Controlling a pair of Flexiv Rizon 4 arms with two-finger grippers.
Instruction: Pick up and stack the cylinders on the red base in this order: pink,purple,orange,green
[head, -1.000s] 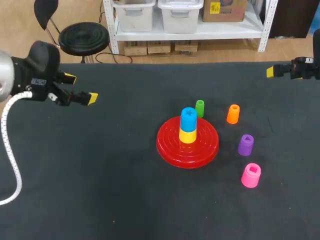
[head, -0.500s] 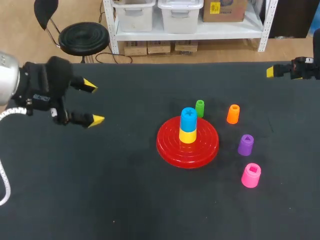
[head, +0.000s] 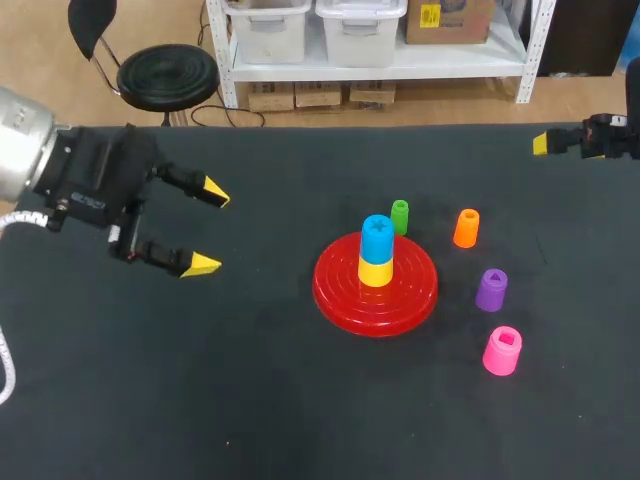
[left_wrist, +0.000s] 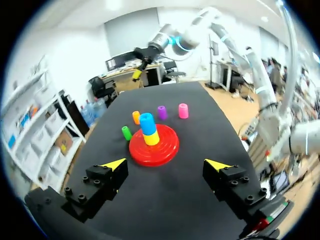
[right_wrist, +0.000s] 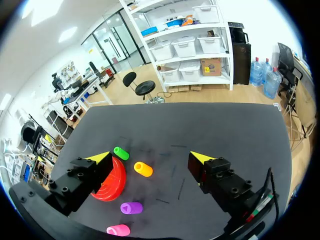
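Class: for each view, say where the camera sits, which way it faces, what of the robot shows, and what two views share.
Head view: above, behind the robot, looking down on the table; left hand at left, right hand at right edge.
Left wrist view: on that wrist, looking past its open fingers at the red base.
Right wrist view: on that wrist, looking past its open fingers at the orange cylinder.
Head and left wrist views both show the blue cylinder on the yellow cylinder.
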